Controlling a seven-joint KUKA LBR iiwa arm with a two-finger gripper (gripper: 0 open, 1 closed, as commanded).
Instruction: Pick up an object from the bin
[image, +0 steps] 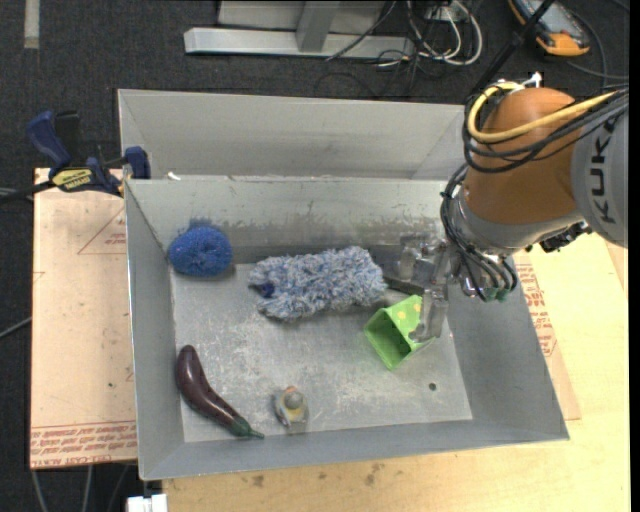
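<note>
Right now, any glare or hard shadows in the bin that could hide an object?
Camera view: light is soft and even, with no glare spot on the bin floor; the toy eggplant and the green cup by the hand throw only thin, close shadows; the back wall's foot looks slightly darker, and no object is lost in shade.

One each: blue puff (200, 250), fuzzy mitt (315, 282), green cup (390, 335), purple eggplant (200, 385), small trinket (291, 406).

a glossy orange rounded wrist cover (520, 150) looped by yellow and black cables (490, 100), a grey arm link (605, 185) with black lettering, and a silvery metal gripper (432, 318) below.
</note>
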